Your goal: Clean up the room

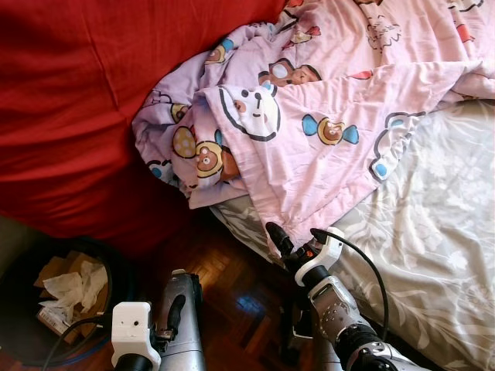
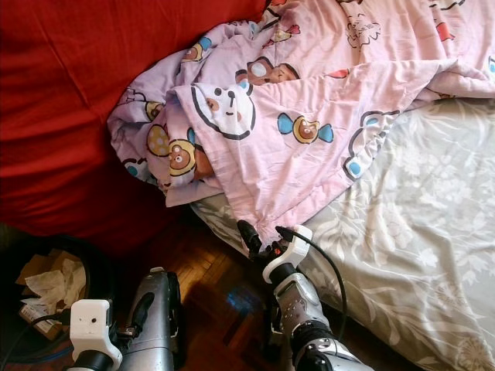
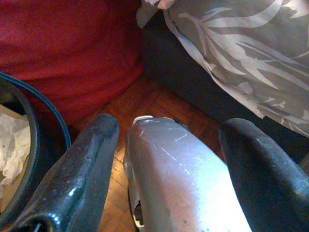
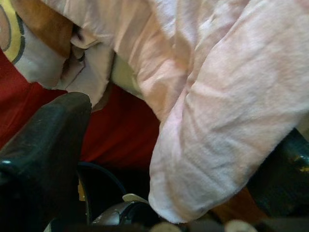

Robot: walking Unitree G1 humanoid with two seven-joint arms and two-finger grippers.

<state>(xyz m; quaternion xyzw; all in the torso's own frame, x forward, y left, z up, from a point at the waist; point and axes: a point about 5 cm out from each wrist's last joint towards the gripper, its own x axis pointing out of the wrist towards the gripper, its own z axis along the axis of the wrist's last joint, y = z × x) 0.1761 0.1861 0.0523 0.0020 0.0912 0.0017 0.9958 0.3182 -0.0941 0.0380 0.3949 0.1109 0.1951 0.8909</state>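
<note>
A pink blanket [image 1: 325,100] printed with bears and sweets lies rumpled across the bed, and its lower corner [image 1: 286,220] hangs over the bed's edge. My right gripper [image 1: 282,241] reaches up to that corner from below. In the right wrist view the hanging fold [image 4: 212,145] sits between the two black fingers [image 4: 43,154], which stand apart and open around it. My left gripper [image 1: 176,308] hangs low and idle with its fingers [image 3: 82,179] open, a silver part of the robot [image 3: 178,174] showing between them.
The bed has a grey leaf-patterned sheet [image 1: 433,247] on the right. A big red cushion or cover [image 1: 69,116] spreads across the left. At the lower left stands a dark round bin [image 1: 69,290] holding crumpled paper. Brown parquet floor [image 1: 240,297] lies between them.
</note>
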